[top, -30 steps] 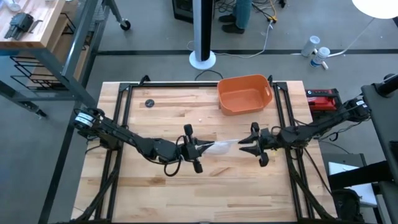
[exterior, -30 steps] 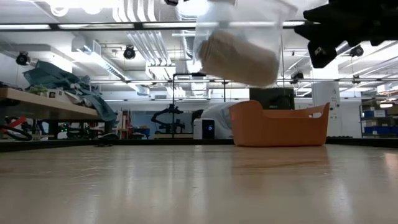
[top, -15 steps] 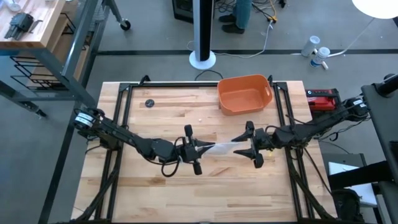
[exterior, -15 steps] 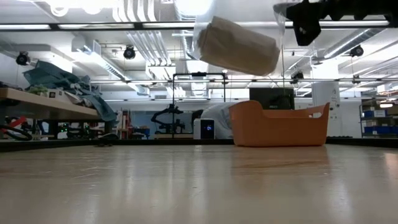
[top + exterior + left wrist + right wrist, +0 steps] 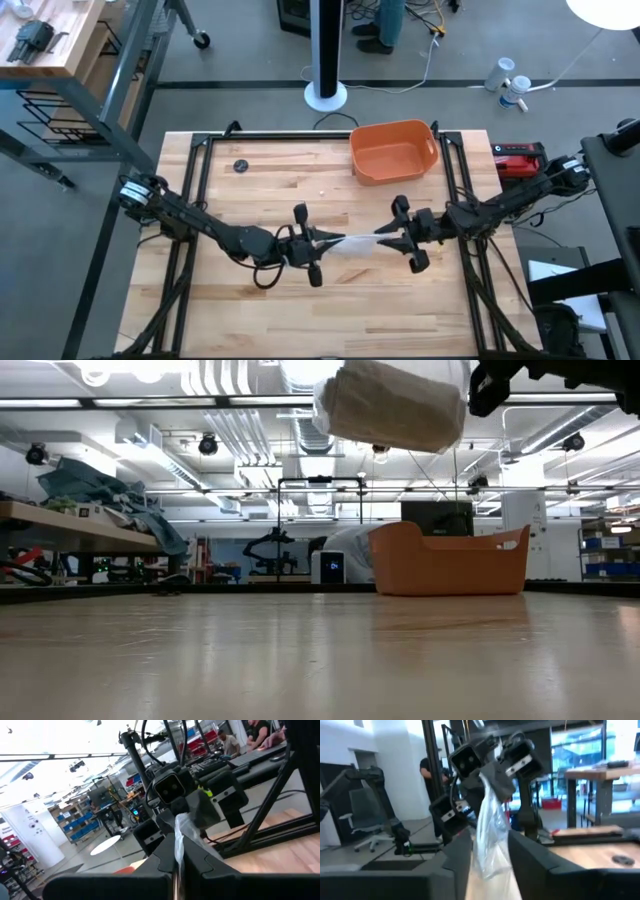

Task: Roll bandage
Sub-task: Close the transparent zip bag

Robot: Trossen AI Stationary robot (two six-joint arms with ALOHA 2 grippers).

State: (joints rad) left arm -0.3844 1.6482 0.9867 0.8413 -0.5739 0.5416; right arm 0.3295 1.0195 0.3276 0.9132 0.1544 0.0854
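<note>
Since a second ago the right gripper (image 5: 392, 241) has risen at the package's end, and the off-white roll of soft gauze bandage (image 5: 392, 404) sits higher in the low view, now nearly level.

The bandage is still inside its crumpled clear plastic wrapper (image 5: 352, 243), held in the air between both arms above the middle of the butcher-block wooden table (image 5: 330, 310). Nothing of it touches the wood.

Handling, my read: light, soft, squashes under pressure. The film is slippery and thin, so it will likely stretch or tear before the roll shifts. Best hold is the loose film at each end, not the roll body; pinching the gauze would crush it and jam it in the bag.

Left gripper (image 5: 308, 244) is clenched on the wrapper's left end. Right gripper's fingers (image 5: 532, 857) straddle the film at the other end, part closed; I can't tell whether they actually pinch it.

The orange plastic tub (image 5: 393, 151) stands at the far edge of the table, well apart from the arms. A small black disc (image 5: 240, 166) lies near the far left corner.
</note>
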